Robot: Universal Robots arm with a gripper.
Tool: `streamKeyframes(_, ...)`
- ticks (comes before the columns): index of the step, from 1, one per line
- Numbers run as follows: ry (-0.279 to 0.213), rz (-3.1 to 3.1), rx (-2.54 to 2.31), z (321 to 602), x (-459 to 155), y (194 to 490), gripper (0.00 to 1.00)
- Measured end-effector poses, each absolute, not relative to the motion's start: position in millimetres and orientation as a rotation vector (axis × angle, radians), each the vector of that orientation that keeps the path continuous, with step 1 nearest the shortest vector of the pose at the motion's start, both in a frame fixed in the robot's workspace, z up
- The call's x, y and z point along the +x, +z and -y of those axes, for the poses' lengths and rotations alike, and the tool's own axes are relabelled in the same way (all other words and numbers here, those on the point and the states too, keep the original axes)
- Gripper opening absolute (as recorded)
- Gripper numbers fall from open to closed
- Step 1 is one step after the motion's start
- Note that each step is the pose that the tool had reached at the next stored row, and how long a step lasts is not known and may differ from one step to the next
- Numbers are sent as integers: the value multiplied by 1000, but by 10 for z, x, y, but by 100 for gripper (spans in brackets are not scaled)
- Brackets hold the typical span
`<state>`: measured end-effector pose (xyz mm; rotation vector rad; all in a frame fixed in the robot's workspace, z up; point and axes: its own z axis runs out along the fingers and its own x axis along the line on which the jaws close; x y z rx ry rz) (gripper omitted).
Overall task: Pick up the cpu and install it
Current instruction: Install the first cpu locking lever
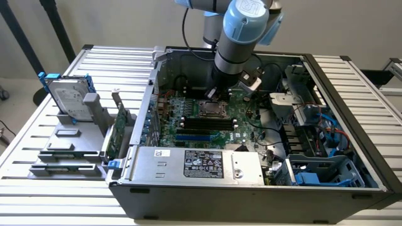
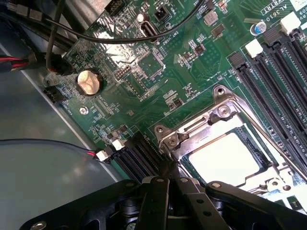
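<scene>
The gripper [image 2: 169, 167] has its fingers drawn together, holding nothing, with the tips just at the corner of the metal-framed socket [image 2: 225, 143] on the green motherboard [image 2: 144, 72]. The cpu [image 2: 225, 160] lies flat inside that socket frame, its pale top facing up, just beside the fingertips. In the exterior view the arm [image 1: 242, 33] reaches down into the open computer case [image 1: 351, 141], the gripper [image 1: 212, 95] directly above the socket [image 1: 213, 109] near the memory slots [image 1: 207, 123].

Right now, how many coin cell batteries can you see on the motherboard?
1: the coin battery sits near the motherboard edge, away from the metal-framed socket. The arm may hide others.
</scene>
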<state>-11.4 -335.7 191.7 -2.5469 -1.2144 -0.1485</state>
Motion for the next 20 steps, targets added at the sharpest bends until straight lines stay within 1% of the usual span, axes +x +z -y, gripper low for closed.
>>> streamKeyframes(9,-155,1211,-2537,3372,-99,1914,11)
streamKeyframes(20,-145,1208,-2535,3383,-92,1922,11)
